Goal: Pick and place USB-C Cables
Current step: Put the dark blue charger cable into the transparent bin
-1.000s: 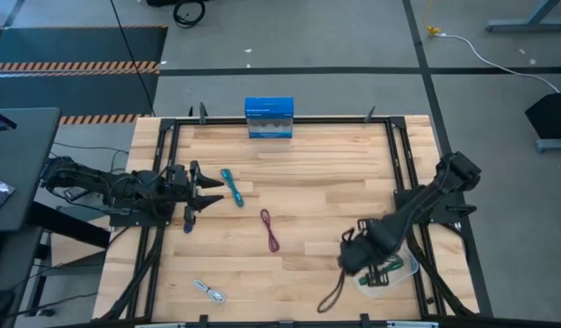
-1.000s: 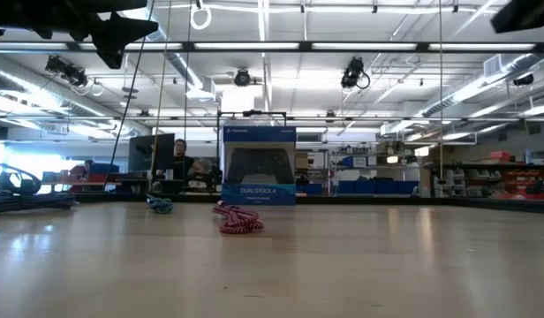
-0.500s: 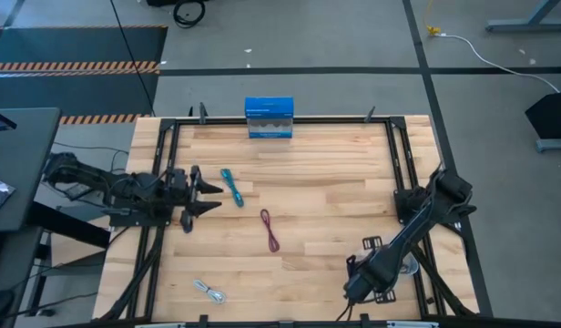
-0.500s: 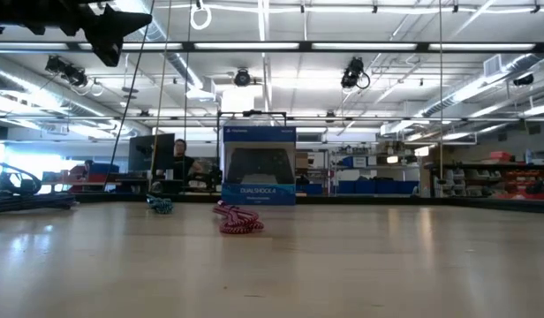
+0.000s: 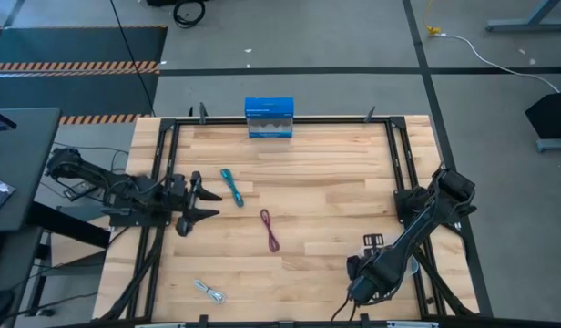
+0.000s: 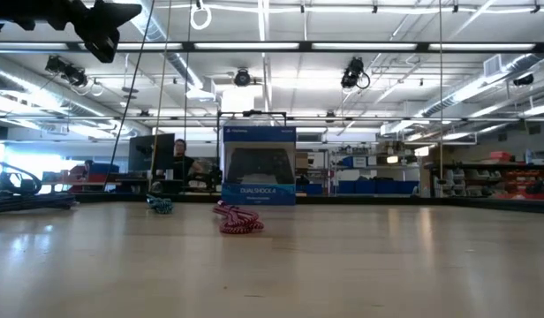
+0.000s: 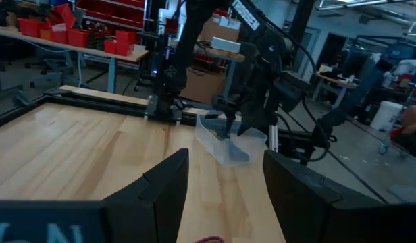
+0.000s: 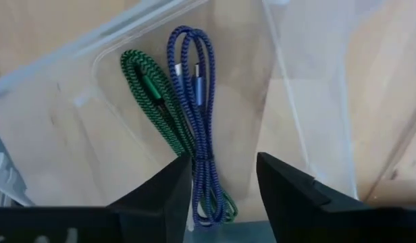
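Observation:
The teal cable (image 5: 231, 187) and the maroon cable (image 5: 270, 230) lie flat on the table's middle. The white-grey cable (image 5: 209, 292) lies near the front left. The green cable (image 8: 154, 101) and the blue cable (image 8: 194, 88) lie in the clear tray (image 8: 309, 101) at the front right. My left gripper (image 5: 202, 202) is open and empty, raised above the table, left of the teal cable; it also shows in its wrist view (image 7: 225, 162). My right gripper (image 8: 221, 169) is open and empty above the tray, pointing down; its arm (image 5: 381, 269) covers most of the tray from above.
A blue rectangular box (image 5: 269, 117) stands upright at the table's far edge. A black frame rail (image 5: 403, 164) runs along the table's sides. The tray's rim (image 5: 411, 266) peeks out beside the right arm. People and shelves show in the room beyond (image 6: 179, 163).
My left gripper has shifted a little toward the table's near edge. My right arm has stretched out toward the near edge over the tray, which it now covers in the high view. The cables on the table have stayed where they were.

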`<act>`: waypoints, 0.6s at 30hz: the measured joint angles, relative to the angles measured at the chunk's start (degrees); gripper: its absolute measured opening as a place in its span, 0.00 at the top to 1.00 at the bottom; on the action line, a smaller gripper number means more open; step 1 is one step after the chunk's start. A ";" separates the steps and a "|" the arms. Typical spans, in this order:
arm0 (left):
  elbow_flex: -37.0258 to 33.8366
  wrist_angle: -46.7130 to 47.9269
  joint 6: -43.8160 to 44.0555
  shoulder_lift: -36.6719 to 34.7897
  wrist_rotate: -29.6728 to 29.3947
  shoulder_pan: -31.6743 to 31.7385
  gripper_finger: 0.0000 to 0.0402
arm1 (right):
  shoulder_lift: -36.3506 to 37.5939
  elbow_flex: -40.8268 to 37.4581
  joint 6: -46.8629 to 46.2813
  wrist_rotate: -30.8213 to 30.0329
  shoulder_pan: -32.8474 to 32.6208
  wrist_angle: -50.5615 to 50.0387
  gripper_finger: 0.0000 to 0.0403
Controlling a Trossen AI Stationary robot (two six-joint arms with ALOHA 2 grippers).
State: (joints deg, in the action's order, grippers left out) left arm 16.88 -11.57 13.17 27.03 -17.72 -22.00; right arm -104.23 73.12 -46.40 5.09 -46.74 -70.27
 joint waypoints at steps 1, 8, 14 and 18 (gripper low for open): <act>0.00 0.00 0.00 0.02 0.00 -0.33 0.50 | 0.05 0.00 -0.02 -0.53 0.00 -0.19 0.57; 0.00 2.11 0.69 0.02 -0.02 -1.40 0.50 | 0.05 0.00 -0.06 -4.26 0.00 -0.62 0.57; -0.01 8.14 5.50 0.05 -0.91 -1.40 0.50 | 0.44 0.11 -1.65 -6.60 0.07 4.83 0.57; 0.00 8.28 6.59 0.32 -2.89 -1.40 0.50 | 0.70 2.91 -0.64 -9.05 1.72 7.56 0.58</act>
State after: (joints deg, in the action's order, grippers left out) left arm 16.88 -3.29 19.76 27.35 -20.61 -23.40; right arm -103.53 76.03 -47.05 -3.96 -45.02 -62.71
